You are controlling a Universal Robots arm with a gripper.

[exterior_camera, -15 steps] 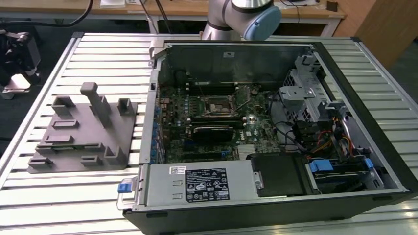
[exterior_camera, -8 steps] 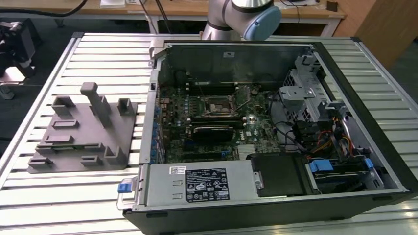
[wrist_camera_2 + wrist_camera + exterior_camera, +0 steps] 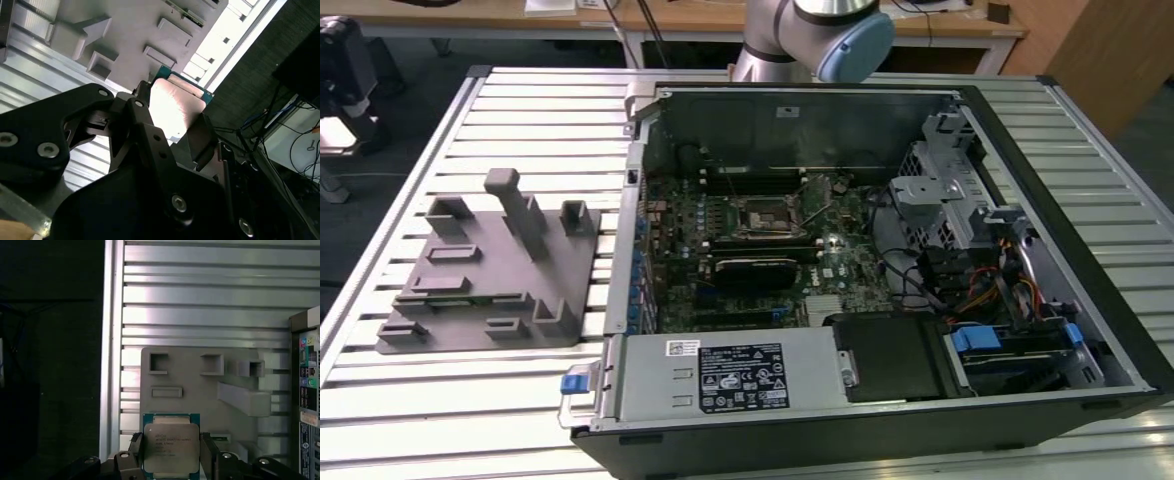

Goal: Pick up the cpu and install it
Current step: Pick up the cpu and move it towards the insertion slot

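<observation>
Right now the cpu (image 3: pixel 171 446) – a small, flat square chip with a silvery-beige metal top and a green rim – sits pinched between the two black fingers (image 3: pixel 207 452) of the gripper (image 3: pixel 171 454), one finger pressed against each of two opposite edges. In the second wrist view the same cpu (image 3: pixel 175 107) shows its pale top face between the dark linkages of the gripper (image 3: pixel 175 119), and it is tilted relative to the camera.

Behind the chip in both wrist views lies the large grey plastic fixture (image 3: pixel 190 380) with its square pockets and raised blocks (image 3: pixel 130 30). It looks well apart from the chip, not touching it. The fixture rests on a ribbed, silvery aluminium table (image 3: pixel 200 290).

In the exterior view that fixture (image 3: pixel 467 300) sits on the table (image 3: pixel 520 110) at nine o'clock from the open black computer case (image 3: pixel 854 435), toward the exterior view's left. Inside the case lies the green motherboard (image 3: pixel 841 262), with a square metal-framed socket (image 3: pixel 761 215) near its middle and a black rectangular block (image 3: pixel 750 270) just at six o'clock from the socket. Farther toward six o'clock a silvery power supply box (image 3: pixel 720 375) fills the case's near corner. At twelve o'clock – beyond the case's far wall – stands the grey and pale-blue robot arm (image 3: pixel 821 30).
</observation>
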